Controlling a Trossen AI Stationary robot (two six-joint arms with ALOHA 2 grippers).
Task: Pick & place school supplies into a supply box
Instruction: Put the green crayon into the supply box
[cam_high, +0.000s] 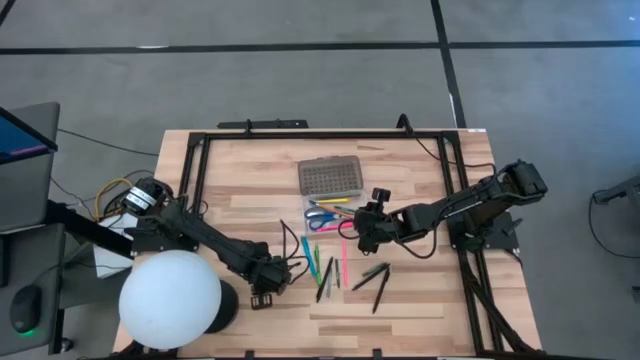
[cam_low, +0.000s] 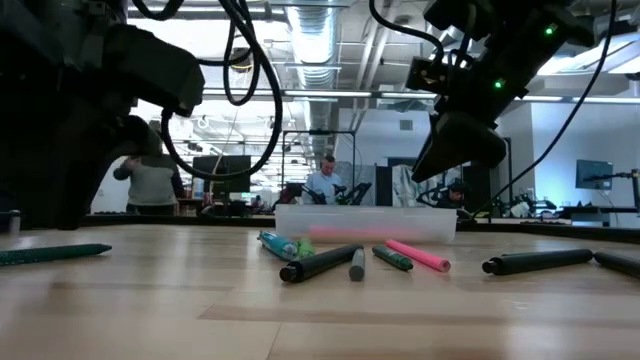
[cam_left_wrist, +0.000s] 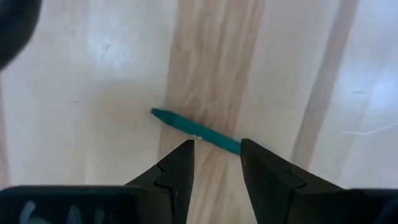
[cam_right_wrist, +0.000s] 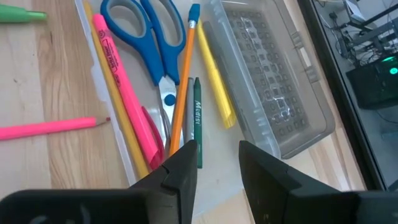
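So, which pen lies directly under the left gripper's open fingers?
The teal pen, lying alone on bare wood below the left gripper. The other pens lie farther right, near the supply box.

In the supply box (cam_right_wrist: 273, 81) tray lie one pair of blue-handled scissors (cam_right_wrist: 146, 37), one pink highlighter (cam_right_wrist: 121, 81), one orange pencil (cam_right_wrist: 183, 78), one yellow marker (cam_right_wrist: 217, 87) and one green pen (cam_right_wrist: 198, 118). On the table (cam_high: 420, 300) perhaps nine more loose pens lie, three of them black markers (cam_high: 375, 280).
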